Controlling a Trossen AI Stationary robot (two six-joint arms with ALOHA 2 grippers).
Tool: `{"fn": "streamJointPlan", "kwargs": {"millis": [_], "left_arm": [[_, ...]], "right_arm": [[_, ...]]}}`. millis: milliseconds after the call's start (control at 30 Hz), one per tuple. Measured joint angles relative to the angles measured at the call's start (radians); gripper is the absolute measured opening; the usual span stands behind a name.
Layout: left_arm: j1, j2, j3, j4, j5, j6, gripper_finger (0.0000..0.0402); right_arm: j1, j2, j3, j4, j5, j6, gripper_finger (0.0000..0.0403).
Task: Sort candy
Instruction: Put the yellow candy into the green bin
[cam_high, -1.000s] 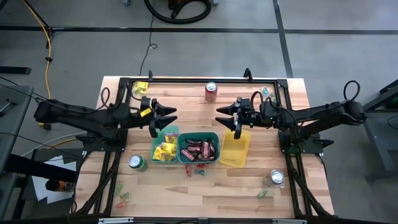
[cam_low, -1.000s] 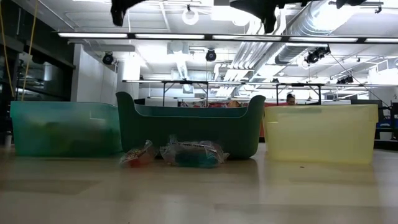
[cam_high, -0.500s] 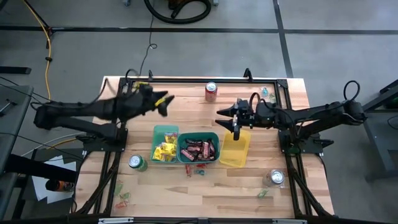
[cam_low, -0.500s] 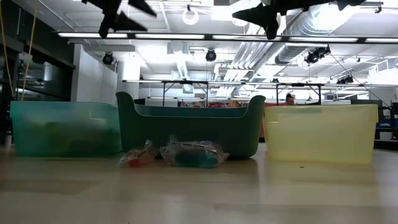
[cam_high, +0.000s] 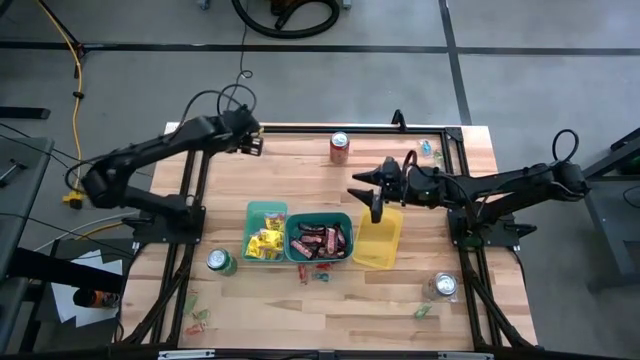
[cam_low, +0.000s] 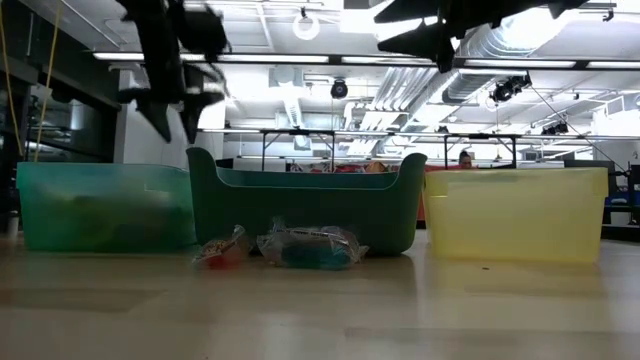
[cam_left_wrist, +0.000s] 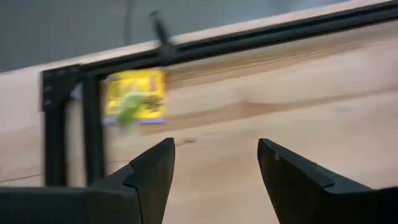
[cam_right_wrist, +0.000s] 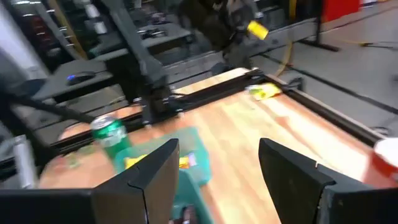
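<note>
blurred: yellow packet | cut off: red can

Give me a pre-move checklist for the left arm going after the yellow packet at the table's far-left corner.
1. Left gripper open and empty: ok.
2. Yellow packet in sight, ahead of the fingers beside the black frame: ok.
3. Gripper lined up on the packet: not ok, it sits off to one side of the gap.
4. Wood between gripper and packet free of other things: ok.
5. Right gripper out of the way, over the yellow bin: ok.
6. Packet lying flat for a pinch: cannot tell, blurred.
</note>
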Motion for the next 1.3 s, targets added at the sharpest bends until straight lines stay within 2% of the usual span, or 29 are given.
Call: {"fn": "streamJointPlan", "kwargs": {"millis": [267,467,833,1067,1300], "left_arm": [[0.204,0.213,0.000,0.001,-0.019,-0.006,0.0218],[0.266,0.323,0.000,0.003,0.001,0.017,0.0218],[0.341,0.457,0.009,0.091,-0.003,0.042,0.0218],[0.330,0.496,0.024,0.240,0.080,0.013,0.0215],[0.340,0.503,0.024,0.278,0.013,-0.060,0.0200]], "right_arm": [[0.000,0.000,0.000,-0.007,0.144,0.073,0.0216],[-0.050,0.000,0.000,-0.073,0.186,0.168,0.0216],[-0.196,0.000,0.000,-0.163,0.026,0.218,0.0216],[-0.223,0.000,0.000,-0.184,0.004,0.213,0.0216],[-0.223,0.000,0.000,-0.196,-0.029,0.213,0.0216]]}}
